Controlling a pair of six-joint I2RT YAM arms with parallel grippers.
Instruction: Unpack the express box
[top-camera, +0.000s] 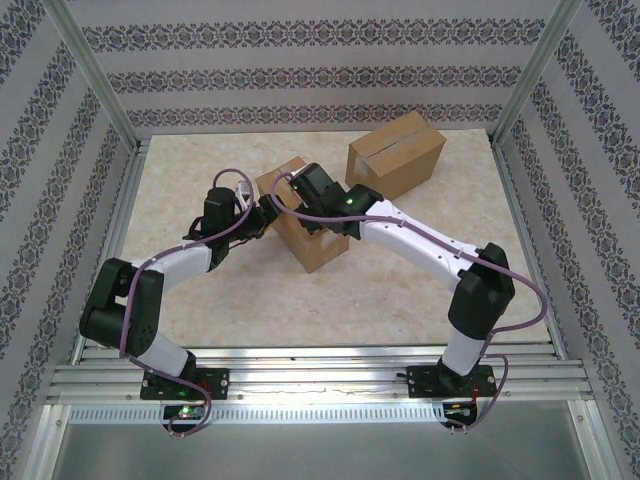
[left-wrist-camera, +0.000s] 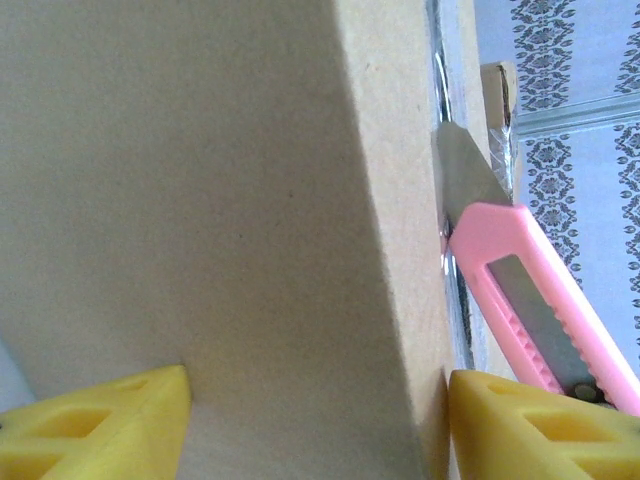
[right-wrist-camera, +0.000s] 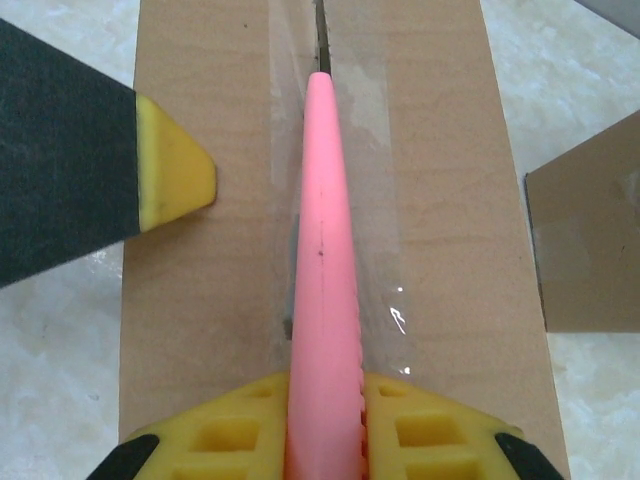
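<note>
Pink knife (right-wrist-camera: 322, 200): clamped in right pincer (right-wrist-camera: 325, 410), blade on tape | brown box (right-wrist-camera: 220, 330): plain cardboard, gripped by left pincer (left-wrist-camera: 315, 410)

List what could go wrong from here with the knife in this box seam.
1. The pink knife lies along the tape, close beside a finger of the left gripper; a sideways slip could nick that pad.
2. Its blade sits at the seam of the box; pushed deeper, it may slice the contents.
3. If the box slips in that grip, the cut could wander.
</note>
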